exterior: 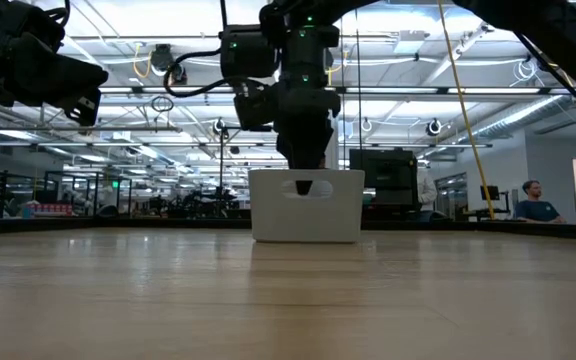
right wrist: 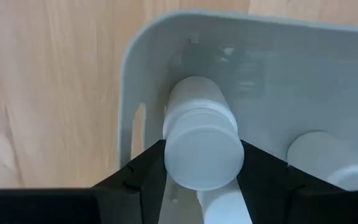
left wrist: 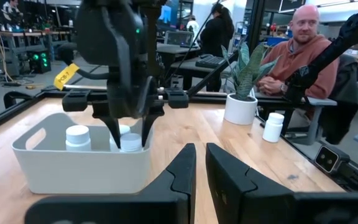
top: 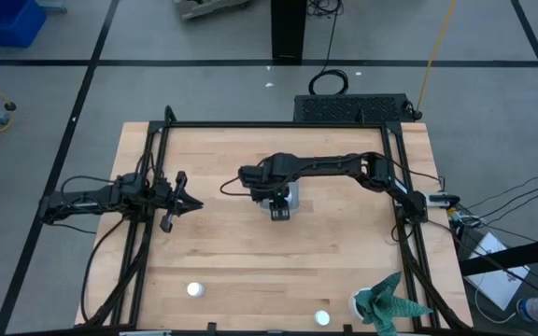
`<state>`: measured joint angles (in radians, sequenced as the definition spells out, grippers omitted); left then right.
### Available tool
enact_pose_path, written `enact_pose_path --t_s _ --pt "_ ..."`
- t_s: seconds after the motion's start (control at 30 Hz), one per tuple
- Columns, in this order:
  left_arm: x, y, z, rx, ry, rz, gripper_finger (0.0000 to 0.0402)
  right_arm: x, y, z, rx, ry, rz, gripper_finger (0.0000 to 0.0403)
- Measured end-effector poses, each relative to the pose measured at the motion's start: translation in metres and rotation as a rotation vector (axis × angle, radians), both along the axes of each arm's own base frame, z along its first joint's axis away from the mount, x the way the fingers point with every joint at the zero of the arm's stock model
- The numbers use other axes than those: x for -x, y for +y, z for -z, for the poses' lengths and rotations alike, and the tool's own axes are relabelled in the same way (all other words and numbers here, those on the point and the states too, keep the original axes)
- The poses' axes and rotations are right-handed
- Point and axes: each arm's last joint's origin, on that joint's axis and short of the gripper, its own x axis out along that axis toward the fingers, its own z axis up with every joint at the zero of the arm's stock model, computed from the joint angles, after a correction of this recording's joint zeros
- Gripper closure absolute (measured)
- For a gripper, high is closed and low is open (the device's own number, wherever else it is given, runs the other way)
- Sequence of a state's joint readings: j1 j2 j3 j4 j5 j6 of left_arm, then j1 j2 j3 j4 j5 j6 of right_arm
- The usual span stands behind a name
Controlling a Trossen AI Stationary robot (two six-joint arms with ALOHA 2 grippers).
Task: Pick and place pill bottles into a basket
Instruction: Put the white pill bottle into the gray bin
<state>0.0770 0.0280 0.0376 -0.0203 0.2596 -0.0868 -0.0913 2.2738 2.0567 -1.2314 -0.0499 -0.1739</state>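
Nearest edge of the tabletop (top: 250,261) first: two loose pill bottles, one (top: 194,290) at about 7 o'clock from the table's middle and another (top: 322,318) around 5 o'clock. Just past that second one sits the green spiky plant (top: 386,303) in its white pot, right in the corner.

At the middle is the basket (left wrist: 86,165). The right tool (right wrist: 201,155) hangs over it with its fingers (right wrist: 145,171) open around a pill bottle (right wrist: 201,146) that's inside the basket walls near one corner. Wrist views show other bottles standing in there too, one (left wrist: 78,137) near the handle cutout end.

The left tool (top: 183,198) waits out at 9 o'clock, fingers nearly closed with a thin gap, holding nothing.

Only writing I can spot is a yellow tag (left wrist: 64,76) on the right arm, too small to read. Beyond the tabletop a person (left wrist: 300,59) sits watching.
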Motion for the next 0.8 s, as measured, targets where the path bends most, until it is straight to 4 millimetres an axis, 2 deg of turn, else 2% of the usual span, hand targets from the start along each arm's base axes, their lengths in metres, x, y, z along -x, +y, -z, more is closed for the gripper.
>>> enact_pose_path --t_s 0.17,0.43,0.67,0.8 --pt "0.000 0.000 0.000 0.000 0.000 0.000 0.0360 -0.001 0.003 0.000 0.006 -0.008 -0.011 0.0222" --pt "0.000 0.000 0.000 0.000 -0.002 0.000 0.0360 -0.001 0.003 0.003 0.052 0.007 0.003 0.0173" --pt "0.000 0.000 0.000 0.000 -0.001 0.000 0.0360 0.006 0.007 -0.017 0.118 -0.007 0.005 0.0154" --pt "0.000 0.000 0.000 0.000 -0.001 0.000 0.0360 0.013 0.007 -0.042 0.144 -0.072 0.011 0.0156"
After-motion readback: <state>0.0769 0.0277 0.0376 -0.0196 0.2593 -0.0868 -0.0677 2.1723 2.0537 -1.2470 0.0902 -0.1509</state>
